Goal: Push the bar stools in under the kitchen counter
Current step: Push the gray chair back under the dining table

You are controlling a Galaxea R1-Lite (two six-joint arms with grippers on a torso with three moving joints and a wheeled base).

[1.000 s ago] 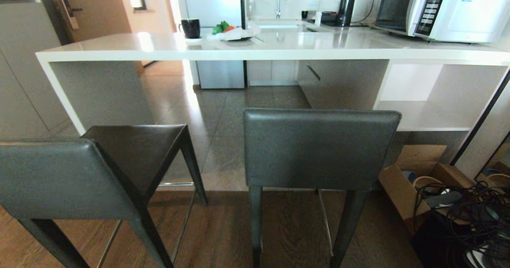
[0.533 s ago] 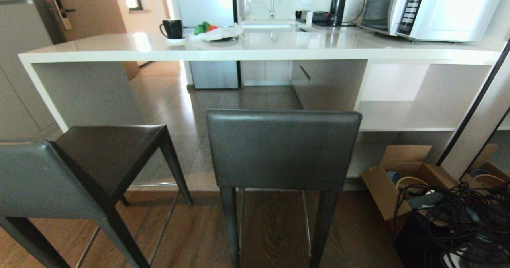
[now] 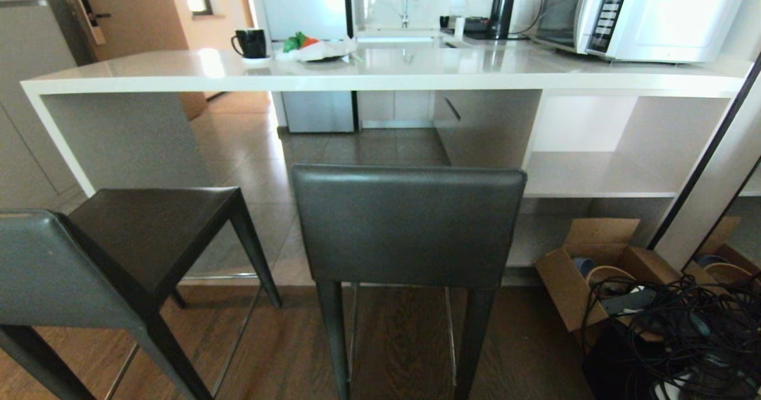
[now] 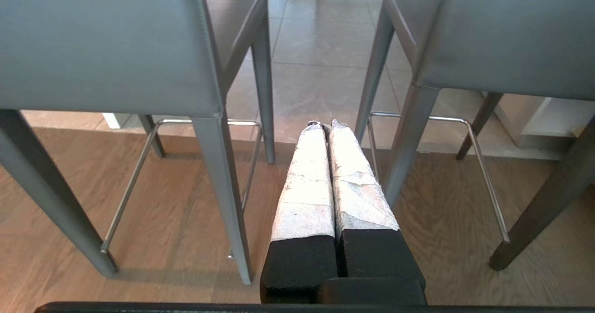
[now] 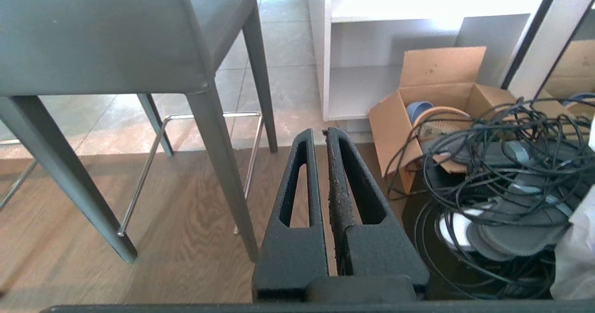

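Two bar stools with dark grey leather seats stand on the wood floor in front of the kitchen counter [image 3: 380,82], outside its edge. One bar stool [image 3: 407,224] is straight ahead with its backrest towards me. The other bar stool [image 3: 53,269] is at the near left and turned at an angle. Neither gripper shows in the head view. In the left wrist view my left gripper [image 4: 325,126] is shut and empty, hanging low between the legs of the two stools. In the right wrist view my right gripper [image 5: 318,134] is also shut and empty, beside the middle stool's leg [image 5: 223,173].
An open cardboard box [image 3: 585,275] and a tangle of black cables [image 3: 684,334] lie on the floor at the right. A microwave [image 3: 642,13], a black mug [image 3: 251,42] and a plate of vegetables [image 3: 315,49] sit on the counter. A grey cabinet [image 3: 27,103] stands at the left.
The whole head view has slid to the left, so the camera has moved. The stools keep their places before the counter, and no gripper has touched them.
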